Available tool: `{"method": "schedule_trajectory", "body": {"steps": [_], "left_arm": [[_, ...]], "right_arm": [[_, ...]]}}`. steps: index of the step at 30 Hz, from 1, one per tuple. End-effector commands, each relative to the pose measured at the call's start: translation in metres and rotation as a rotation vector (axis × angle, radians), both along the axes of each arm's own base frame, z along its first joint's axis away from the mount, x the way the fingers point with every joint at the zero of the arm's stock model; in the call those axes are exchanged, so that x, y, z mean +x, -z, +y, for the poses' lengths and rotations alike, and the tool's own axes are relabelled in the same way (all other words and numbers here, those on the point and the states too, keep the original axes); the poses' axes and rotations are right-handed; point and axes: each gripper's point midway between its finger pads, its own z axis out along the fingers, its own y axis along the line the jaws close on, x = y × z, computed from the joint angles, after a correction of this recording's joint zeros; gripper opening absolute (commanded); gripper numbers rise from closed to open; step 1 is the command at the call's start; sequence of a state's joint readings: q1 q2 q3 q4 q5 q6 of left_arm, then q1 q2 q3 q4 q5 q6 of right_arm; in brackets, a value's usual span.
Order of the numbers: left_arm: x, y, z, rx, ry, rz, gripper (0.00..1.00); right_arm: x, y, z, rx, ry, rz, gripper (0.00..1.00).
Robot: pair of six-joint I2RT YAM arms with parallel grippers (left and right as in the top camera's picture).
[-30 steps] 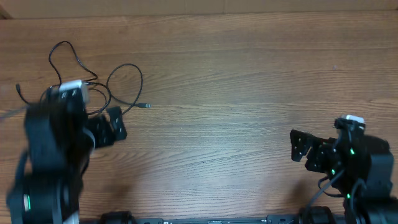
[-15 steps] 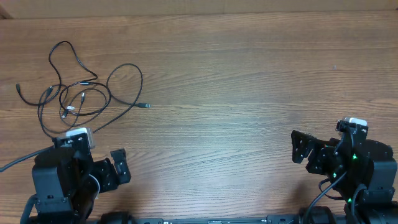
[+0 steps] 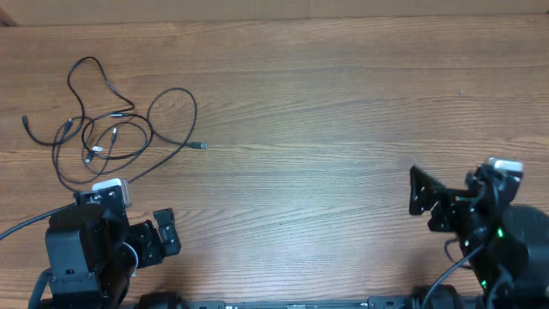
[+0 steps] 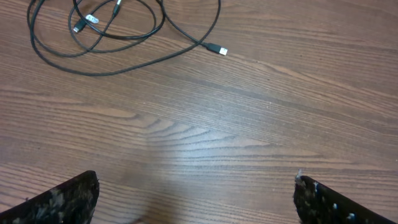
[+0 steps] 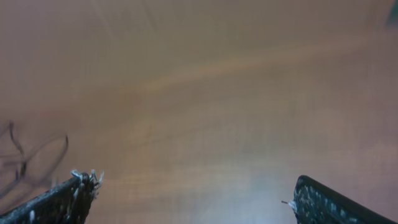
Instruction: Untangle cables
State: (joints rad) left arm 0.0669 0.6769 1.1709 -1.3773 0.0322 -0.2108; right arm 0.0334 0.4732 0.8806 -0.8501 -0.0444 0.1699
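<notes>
The cables (image 3: 107, 129) are thin black cords looped in a loose tangle on the wooden table at the far left, with one silvery plug end (image 3: 203, 146) stretched out to the right. They also show at the top left of the left wrist view (image 4: 112, 37), and blurred at the left edge of the right wrist view (image 5: 25, 163). My left gripper (image 3: 163, 236) is open and empty at the near left, short of the cables. My right gripper (image 3: 426, 202) is open and empty at the near right, far from them.
The wooden table (image 3: 326, 112) stretches across the whole view. Its far edge runs along the top of the overhead view. The arm bases sit at the near edge.
My left arm has pulled back from over the cables to the near left edge, uncovering the tangle. My right arm has shifted slightly to the right.
</notes>
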Motion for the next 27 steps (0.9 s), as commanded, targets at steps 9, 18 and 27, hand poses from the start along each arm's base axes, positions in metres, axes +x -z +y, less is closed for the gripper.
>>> {"method": "schedule_trajectory", "body": {"steps": [9, 18, 27], "left_arm": [[-0.001, 0.002, 0.001, 0.0, -0.013, 0.008, 1.0], [-0.001, 0.002, 0.001, 0.0, -0.012, 0.008, 1.0], [-0.001, 0.002, 0.001, 0.0, -0.013, 0.008, 1.0]], "right_arm": [[-0.006, 0.003, -0.009, -0.045, 0.043, -0.459, 1.0], [0.011, 0.073, -0.02, -0.065, 0.105, -0.336, 1.0], [0.024, 0.056, -0.019, -0.047, 0.112, -0.548, 1.0]]}}
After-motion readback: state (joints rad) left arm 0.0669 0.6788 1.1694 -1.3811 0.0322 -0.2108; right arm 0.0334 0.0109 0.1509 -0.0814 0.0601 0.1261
